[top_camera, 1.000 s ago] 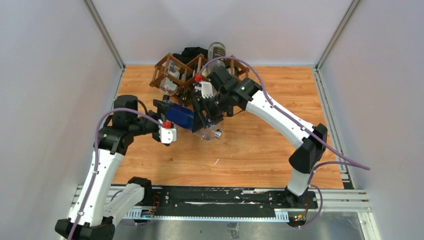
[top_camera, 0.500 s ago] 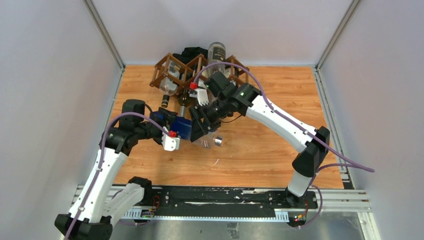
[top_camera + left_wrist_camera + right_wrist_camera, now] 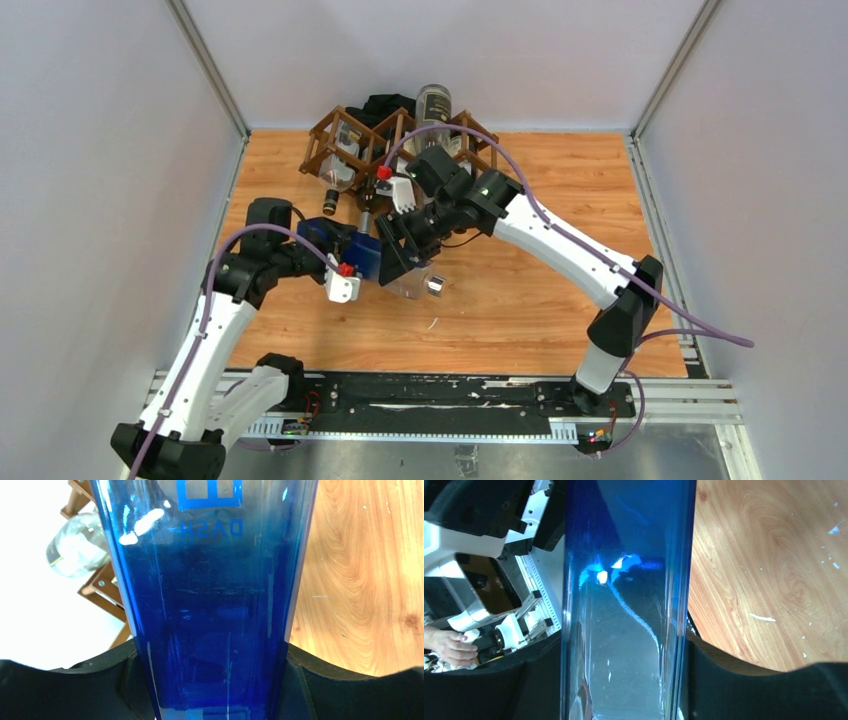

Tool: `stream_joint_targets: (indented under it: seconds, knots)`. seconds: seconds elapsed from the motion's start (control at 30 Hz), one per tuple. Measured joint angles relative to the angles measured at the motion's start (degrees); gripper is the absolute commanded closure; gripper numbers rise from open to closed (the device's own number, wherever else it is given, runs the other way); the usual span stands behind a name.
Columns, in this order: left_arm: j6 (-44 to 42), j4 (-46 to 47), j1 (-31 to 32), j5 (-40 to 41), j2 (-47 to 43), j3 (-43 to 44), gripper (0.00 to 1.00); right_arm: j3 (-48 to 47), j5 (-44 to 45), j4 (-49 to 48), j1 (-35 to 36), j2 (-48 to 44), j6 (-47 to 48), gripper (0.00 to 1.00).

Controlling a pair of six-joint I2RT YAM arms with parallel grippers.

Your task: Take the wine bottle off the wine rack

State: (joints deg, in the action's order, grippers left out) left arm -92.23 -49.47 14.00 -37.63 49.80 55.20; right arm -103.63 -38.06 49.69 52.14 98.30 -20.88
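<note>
Both arms hold the bottle (image 3: 364, 253) clear of the rack (image 3: 345, 140), at the rack's 6 o'clock, over the table (image 3: 520, 300). The left gripper (image 3: 210, 680) and right gripper (image 3: 624, 680) each pinch its glass.

Left wrist only: blue lettering (image 3: 212, 528), and a clear bottle (image 3: 75, 550) in the rack.

Right wrist only: white flecks (image 3: 764, 616) on the wood, and a person's hand (image 3: 449, 647) at 8 o'clock.

Walls (image 3: 100, 150) are plain grey.

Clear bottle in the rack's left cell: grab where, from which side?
Grip the clear bottle by its neck, from the near side: the neck pokes out of the rack toward the arms, slats cage the body. The left gripper and right gripper hold the blue bottle.
</note>
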Motion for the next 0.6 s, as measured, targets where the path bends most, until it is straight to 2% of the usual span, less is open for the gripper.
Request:
stream_joint_targets:
  seconds: [0.07, 0.17, 0.27, 0.43, 0.6]
  knots:
    - [-0.3, 1.2, 0.0, -1.3, -0.5, -0.3, 1.00, 0.4, 1.1, -1.3, 0.0, -1.4, 0.5, 0.09]
    - [0.2, 3.5, 0.2, -4.0, -3.3, -4.3, 1.00, 0.7, 2.9, -5.2, -0.6, -5.5, 1.6, 0.06]
    - [5.3, 8.5, 0.4, -5.6, -6.9, -9.3, 1.00, 1.6, 4.3, -8.6, -1.6, -11.7, 2.8, 0.05]
    - [22.8, 23.7, 0.4, -4.6, -8.4, -13.3, 1.00, 2.8, 6.2, -11.8, -4.1, -19.2, 4.4, 0.04]
    - [41.7, 31.1, 0.4, -3.5, -5.4, -7.6, 1.00, 6.0, 8.0, -12.4, -10.3, -23.3, 5.5, 0.03]
